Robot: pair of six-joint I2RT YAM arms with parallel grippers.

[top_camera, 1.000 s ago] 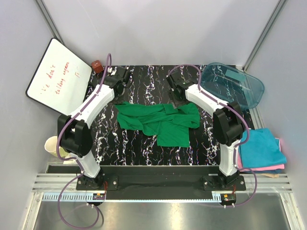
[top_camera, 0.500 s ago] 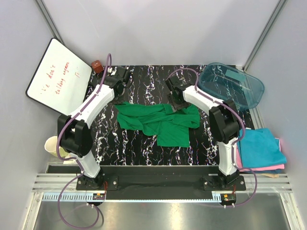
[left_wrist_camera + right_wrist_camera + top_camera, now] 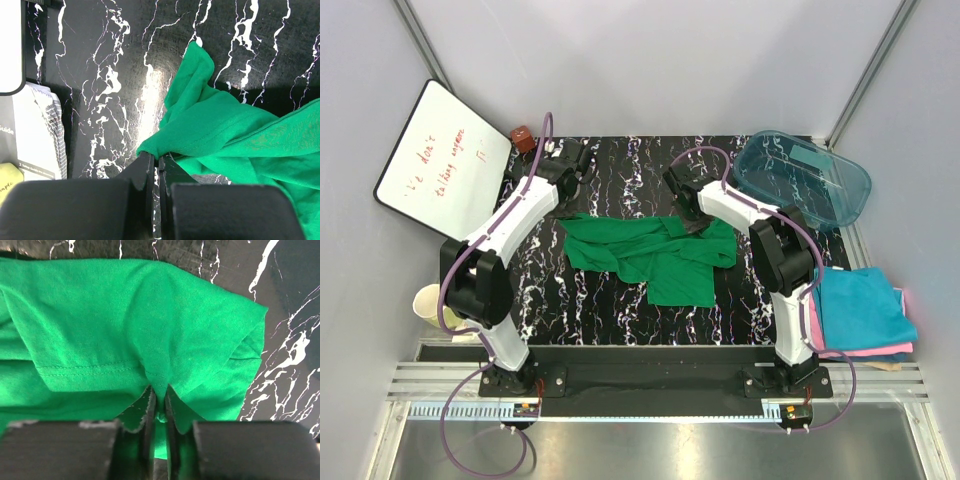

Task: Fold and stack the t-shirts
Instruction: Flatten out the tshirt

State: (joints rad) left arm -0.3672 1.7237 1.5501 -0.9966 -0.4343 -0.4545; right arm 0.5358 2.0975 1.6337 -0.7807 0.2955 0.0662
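Observation:
A bright green t-shirt (image 3: 655, 255) lies crumpled in the middle of the black marbled table (image 3: 620, 180). My left gripper (image 3: 567, 207) is shut on the shirt's far left corner (image 3: 165, 142); the jaws pinch a fold of green cloth. My right gripper (image 3: 695, 222) is shut on a pinched fold at the shirt's far right edge (image 3: 159, 375), close to a sleeve hem. Folded t-shirts, teal-blue (image 3: 860, 305) on top of pink (image 3: 875, 350), are stacked at the right off the table.
A clear teal plastic tub (image 3: 805, 178) stands at the far right corner. A whiteboard (image 3: 440, 160) leans at the far left, with a small red-brown object (image 3: 523, 137) beside it. A cream cup (image 3: 428, 302) sits at the near left. Printed booklets (image 3: 35, 130) lie left of my left gripper.
The right gripper has moved a little left onto the shirt's far right edge and shut on a fold of it. The left gripper has stayed shut on its corner.

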